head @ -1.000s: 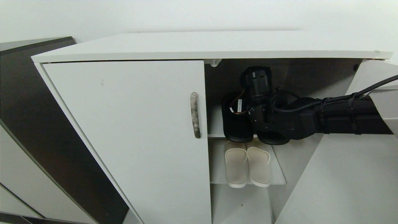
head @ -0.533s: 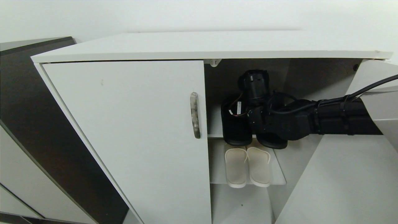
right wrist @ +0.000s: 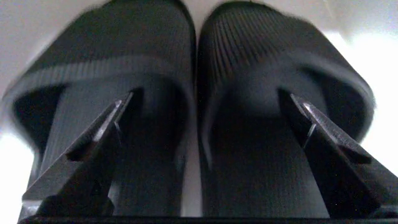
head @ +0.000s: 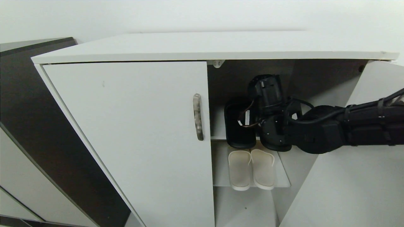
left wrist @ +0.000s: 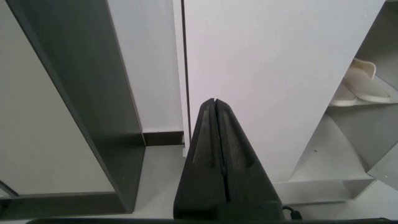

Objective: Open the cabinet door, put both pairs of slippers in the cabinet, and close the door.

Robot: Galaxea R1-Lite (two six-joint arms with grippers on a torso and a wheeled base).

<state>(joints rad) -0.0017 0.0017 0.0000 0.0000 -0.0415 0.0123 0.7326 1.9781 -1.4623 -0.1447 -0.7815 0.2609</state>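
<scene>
Plain white wall [head: 189, 15] across top of head view, light soft & even. Far left: dark brown panel [head: 38, 126] running diag., pale grey board [head: 15, 170] in lower-left corner. Left wrist view: dark skirting [left wrist: 163, 137] btwn white wall & light grey floor [left wrist: 155, 177].

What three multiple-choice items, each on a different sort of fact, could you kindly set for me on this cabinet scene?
1. In the cabinet, the black slippers lie on: A the upper shelf; B the room's floor; C the top panel.
2. Pairs of slippers inside: A one; B two; C three.
3. The right gripper has its jaws: A shut; B open; C clamped on one slipper.
Key: 1 A, they sit one level above the white slippers; 2 B, one black pair and one white pair; 3 B, the right wrist view shows the jaws wide apart.
</scene>
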